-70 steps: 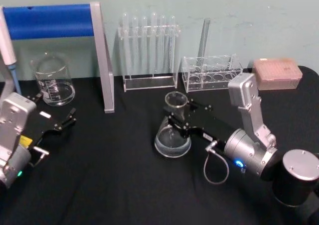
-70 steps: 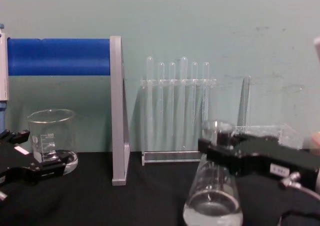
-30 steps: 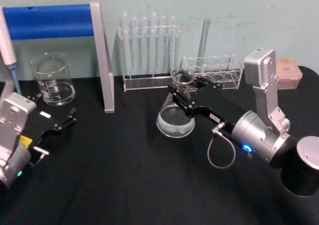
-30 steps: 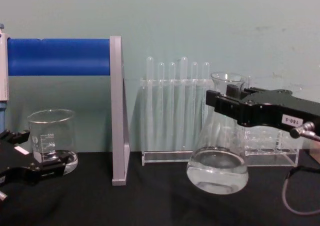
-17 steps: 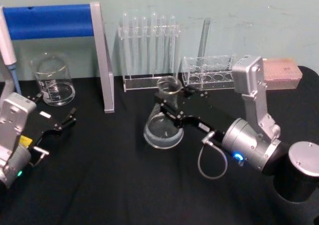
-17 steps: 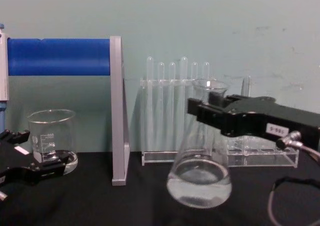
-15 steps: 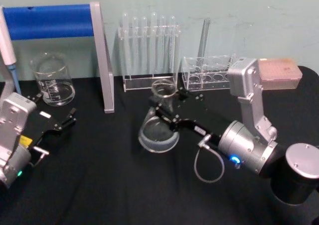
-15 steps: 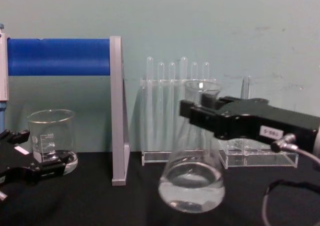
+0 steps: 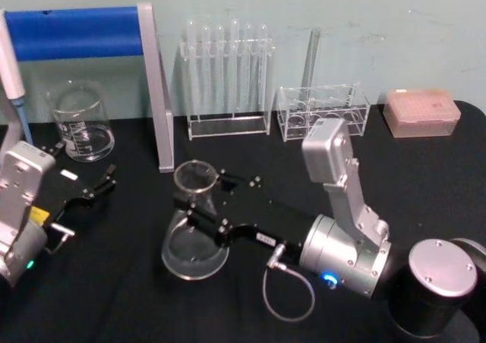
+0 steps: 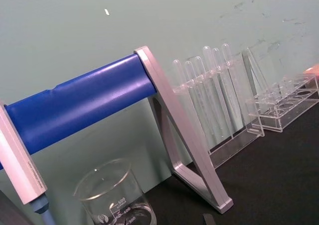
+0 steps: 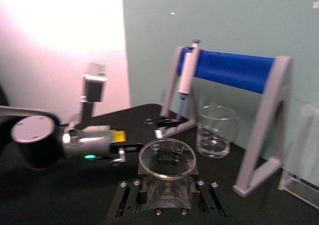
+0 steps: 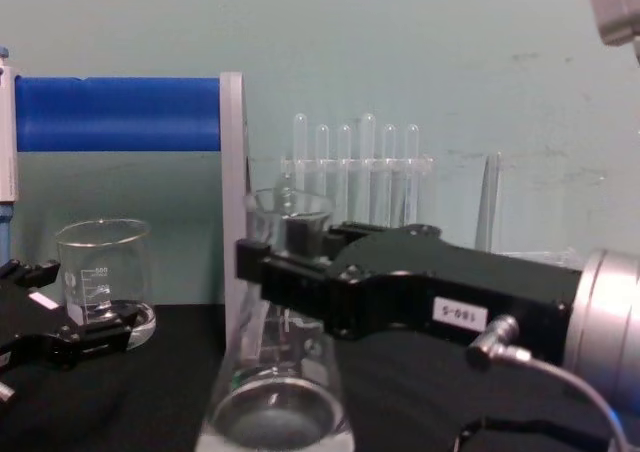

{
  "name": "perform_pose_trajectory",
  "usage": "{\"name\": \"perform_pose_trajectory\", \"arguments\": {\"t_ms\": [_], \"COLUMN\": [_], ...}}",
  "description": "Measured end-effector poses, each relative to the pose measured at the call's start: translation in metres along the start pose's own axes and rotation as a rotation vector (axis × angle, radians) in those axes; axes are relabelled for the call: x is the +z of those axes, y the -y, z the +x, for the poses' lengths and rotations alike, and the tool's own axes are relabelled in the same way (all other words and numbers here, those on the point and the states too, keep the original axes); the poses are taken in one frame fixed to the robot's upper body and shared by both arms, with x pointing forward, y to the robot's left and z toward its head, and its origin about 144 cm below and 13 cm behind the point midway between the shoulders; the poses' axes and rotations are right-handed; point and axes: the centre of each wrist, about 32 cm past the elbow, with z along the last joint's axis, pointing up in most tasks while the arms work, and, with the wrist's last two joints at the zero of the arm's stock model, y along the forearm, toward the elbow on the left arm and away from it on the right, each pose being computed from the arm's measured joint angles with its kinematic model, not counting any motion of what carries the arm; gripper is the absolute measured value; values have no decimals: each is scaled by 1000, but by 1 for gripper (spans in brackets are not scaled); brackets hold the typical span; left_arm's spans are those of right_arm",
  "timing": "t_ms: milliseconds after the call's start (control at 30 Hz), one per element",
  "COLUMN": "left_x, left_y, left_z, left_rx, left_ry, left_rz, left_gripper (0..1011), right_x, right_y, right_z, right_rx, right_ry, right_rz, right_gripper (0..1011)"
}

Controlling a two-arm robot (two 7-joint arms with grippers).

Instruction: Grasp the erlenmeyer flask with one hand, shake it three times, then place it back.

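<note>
The erlenmeyer flask (image 9: 194,246) is clear glass with a little clear liquid in its wide base, and it is in the left-centre of the black table. My right gripper (image 9: 199,205) is shut on its neck just below the flared rim. From the chest view the flask (image 12: 276,410) shows low and large, with the black right gripper (image 12: 285,262) clamped across the neck. The right wrist view looks down into the flask's round mouth (image 11: 166,158), which sits between the fingers. My left gripper (image 9: 95,189) rests open at the table's left edge, well apart from the flask.
A squat beaker (image 9: 80,123) stands at the back left beside a blue-barred pipette stand (image 9: 156,92). A test tube rack (image 9: 228,77), a second clear rack (image 9: 323,111) and a pink tip box (image 9: 421,111) line the back wall.
The right gripper lifted the flask, swung it back and to the right, then carried it left and toward the front. The left arm has not moved.
</note>
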Motion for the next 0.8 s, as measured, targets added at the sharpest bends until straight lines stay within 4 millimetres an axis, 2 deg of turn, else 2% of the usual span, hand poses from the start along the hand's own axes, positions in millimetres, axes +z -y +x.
{"name": "perform_pose_trajectory", "arguments": {"t_ms": [500, 800], "left_x": [0, 0], "left_y": [0, 0], "left_z": [0, 0], "left_rx": [0, 0], "left_ry": [0, 0], "left_rz": [0, 0], "left_gripper": [1001, 1001], "right_x": [1, 1], "right_y": [-2, -1], "right_z": [-13, 4], "right_rx": [76, -36], "right_ry": [-2, 16], "right_rz": [-6, -3], "right_gripper": [453, 453]}}
